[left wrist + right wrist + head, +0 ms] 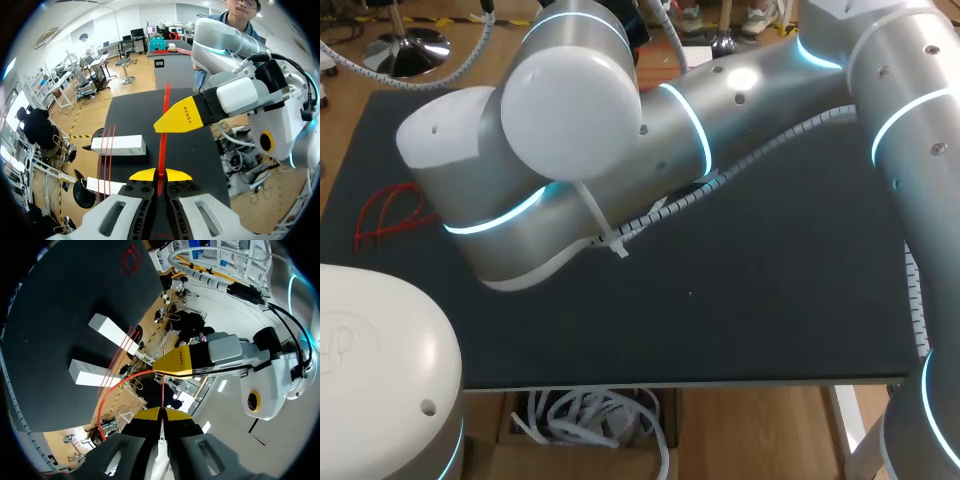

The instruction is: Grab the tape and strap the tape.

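The tape is a thin red strap (pixel 162 145). In the left wrist view it rises from between the yellow tips of my left gripper (pixel 160 174), which is shut on it, to my right gripper (pixel 165 126) just ahead. In the right wrist view my right gripper (pixel 161 414) is shut on the strap (pixel 107 395), which bows out in a loop to my left gripper (pixel 161 367) a short way ahead. Both grippers hang above the black mat (pixel 770 280). In the head view my arms hide them.
Two white boxes (pixel 120 145) (pixel 105 186) lie on the mat under the grippers, with loose red straps (pixel 106 155) across them. A bundle of red straps (pixel 385 215) lies near the mat's left edge.
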Robot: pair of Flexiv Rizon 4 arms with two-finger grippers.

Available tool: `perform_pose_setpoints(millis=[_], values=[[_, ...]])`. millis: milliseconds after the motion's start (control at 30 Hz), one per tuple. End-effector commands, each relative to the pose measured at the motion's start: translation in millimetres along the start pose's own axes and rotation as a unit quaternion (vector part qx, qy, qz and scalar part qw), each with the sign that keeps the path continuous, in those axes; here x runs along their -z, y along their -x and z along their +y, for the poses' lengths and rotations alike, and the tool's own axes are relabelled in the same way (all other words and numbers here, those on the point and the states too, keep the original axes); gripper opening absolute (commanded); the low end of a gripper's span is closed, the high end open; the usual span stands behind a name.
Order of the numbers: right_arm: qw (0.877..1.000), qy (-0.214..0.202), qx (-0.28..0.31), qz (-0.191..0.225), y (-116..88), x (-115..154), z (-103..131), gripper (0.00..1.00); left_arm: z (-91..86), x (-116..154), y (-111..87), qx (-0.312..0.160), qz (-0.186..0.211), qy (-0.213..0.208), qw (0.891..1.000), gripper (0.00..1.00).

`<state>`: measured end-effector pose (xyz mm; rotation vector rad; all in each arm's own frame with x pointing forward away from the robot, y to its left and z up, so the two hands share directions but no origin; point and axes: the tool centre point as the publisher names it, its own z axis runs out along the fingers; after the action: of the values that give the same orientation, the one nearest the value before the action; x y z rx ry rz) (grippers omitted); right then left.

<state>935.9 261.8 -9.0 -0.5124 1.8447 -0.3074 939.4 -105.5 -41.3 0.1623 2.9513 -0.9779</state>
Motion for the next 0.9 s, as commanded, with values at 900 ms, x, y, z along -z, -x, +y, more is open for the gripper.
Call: perform_pose_setpoints(millis=[900], values=[[1.000, 0.007, 0.007, 0.000, 2.8, -6.6, 14.6, 0.00, -0.8, 0.5, -0.3, 0.000, 0.000, 0.001, 1.000, 0.00]])
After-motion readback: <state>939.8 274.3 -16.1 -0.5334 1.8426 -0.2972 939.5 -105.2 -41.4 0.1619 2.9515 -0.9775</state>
